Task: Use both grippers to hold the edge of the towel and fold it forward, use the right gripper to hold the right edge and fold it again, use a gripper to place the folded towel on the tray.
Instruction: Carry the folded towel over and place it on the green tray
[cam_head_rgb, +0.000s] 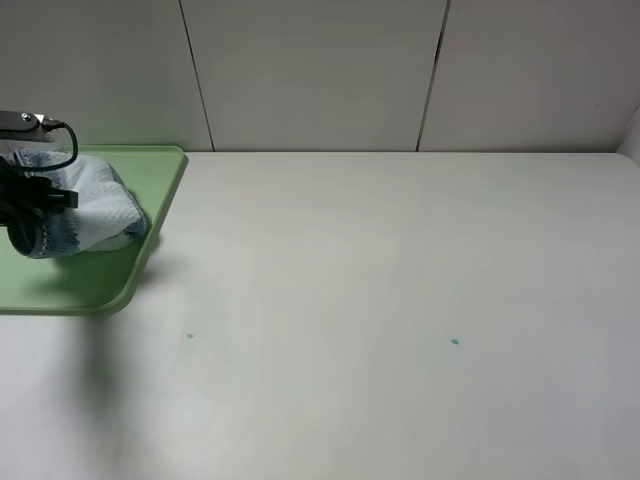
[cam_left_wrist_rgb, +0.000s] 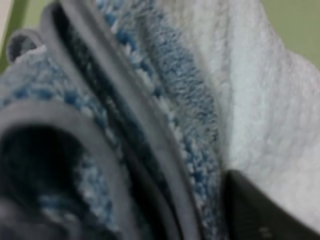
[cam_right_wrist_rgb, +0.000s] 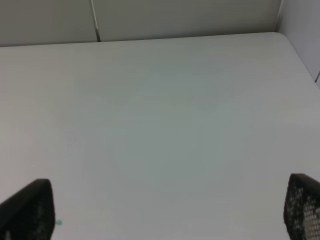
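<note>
Pale grey wall panels stand behind a broad white worktop (cam_head_rgb: 400, 300), which fills most of the high view and carries two tiny green specks (cam_head_rgb: 455, 342) near its front half. At the worktop's far left corner lies the tray (cam_head_rgb: 165, 190), pale green with a low raised rim and rounded corners, running off the left side of the high view. On the tray, near its right rim, sits the towel (cam_head_rgb: 110, 205), bunched into a folded bundle with white waffle cloth uppermost and blue-grey stripe showing at its left end. The left arm's black body (cam_head_rgb: 25, 200) hangs over the towel's left part, with a black cable looping above it. The left gripper (cam_left_wrist_rgb: 125, 210) is pressed close against the cloth; grey hem (cam_left_wrist_rgb: 150, 130) and blue stripes crowd the wrist view, and whether its jaws grip the towel or stand clear of it cannot be told. The right gripper (cam_right_wrist_rgb: 165, 210) holds nothing, its two black fingertips (cam_right_wrist_rgb: 30, 207) spread wide above bare worktop.
</note>
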